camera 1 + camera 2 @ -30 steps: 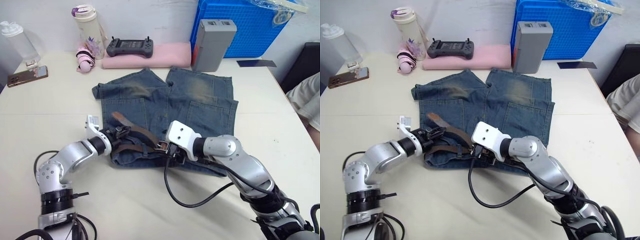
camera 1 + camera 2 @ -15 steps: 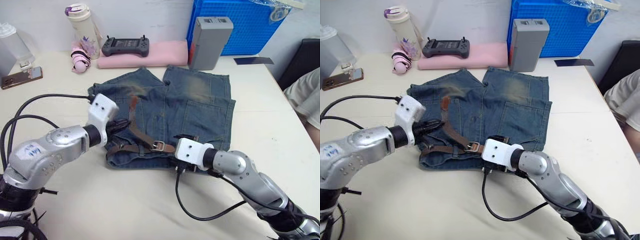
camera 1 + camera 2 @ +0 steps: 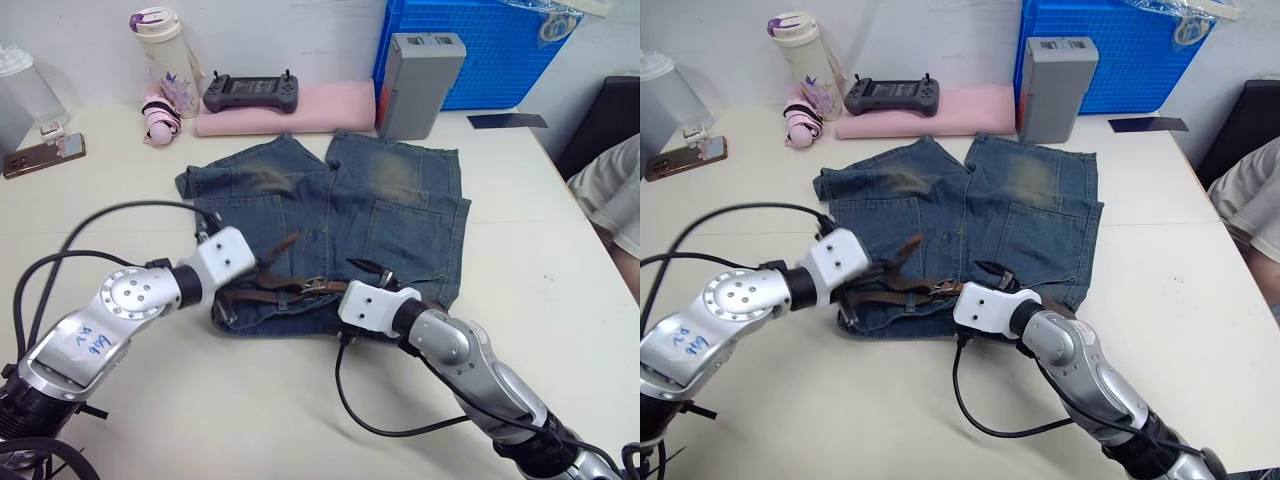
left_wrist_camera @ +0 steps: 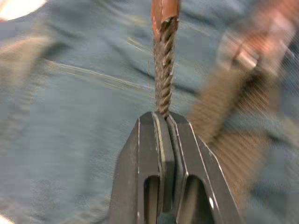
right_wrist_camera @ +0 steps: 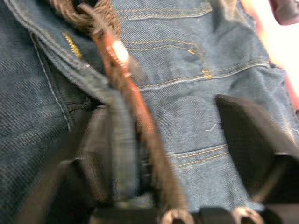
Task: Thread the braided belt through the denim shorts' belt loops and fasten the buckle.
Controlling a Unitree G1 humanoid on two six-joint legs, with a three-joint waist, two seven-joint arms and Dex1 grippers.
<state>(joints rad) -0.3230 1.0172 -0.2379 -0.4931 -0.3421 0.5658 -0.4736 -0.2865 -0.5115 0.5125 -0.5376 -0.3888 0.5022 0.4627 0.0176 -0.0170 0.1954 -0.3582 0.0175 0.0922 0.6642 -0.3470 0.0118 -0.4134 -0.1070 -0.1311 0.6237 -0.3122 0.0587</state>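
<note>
Denim shorts (image 3: 340, 215) are seen in the left eye view spread flat on the pale surface (image 3: 120, 210), waistband toward the robot. The braided belt (image 3: 285, 290) is laid along that waistband, one end raised above the cloth beside the left claw (image 3: 262, 262). The right claw (image 3: 385, 275) is placed at the waistband near the middle of the shorts, close to the buckle (image 3: 312, 284).

Right eye view: the same layout is recorded; a pink cloth pad (image 3: 930, 108) and a blue crate (image 3: 1110, 50) are noted at the far edge of the surface.

Left wrist view: the left claw is closed on the braided belt, the twisted strap standing up from between the fingers (image 4: 140, 154), denim behind.

Right wrist view: the right claw is spread wide over the denim, the belt running past one finger (image 5: 100, 154); nothing is gripped.
</note>
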